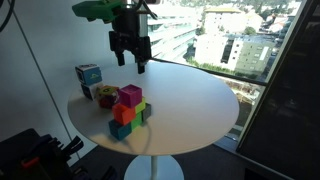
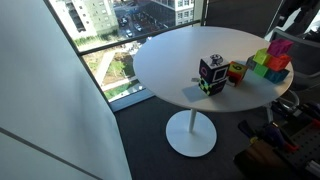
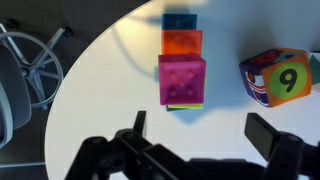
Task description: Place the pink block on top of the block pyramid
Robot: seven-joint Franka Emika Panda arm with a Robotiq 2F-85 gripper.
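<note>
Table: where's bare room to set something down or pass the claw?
Free: the broad table stretch from the block pyramid to the window-side rim. Crowded: the opposite edge, where pyramid, patterned cube and a small orange piece sit close together.

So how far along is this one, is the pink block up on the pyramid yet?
Done, by the look of it: the pink block sits on top of the block pyramid in both exterior views. In hand: nothing. The claw hangs open and empty above the stack, clear of it. Left: apparently only moving the arm away. How squarely the block sits is hard to judge.
</note>
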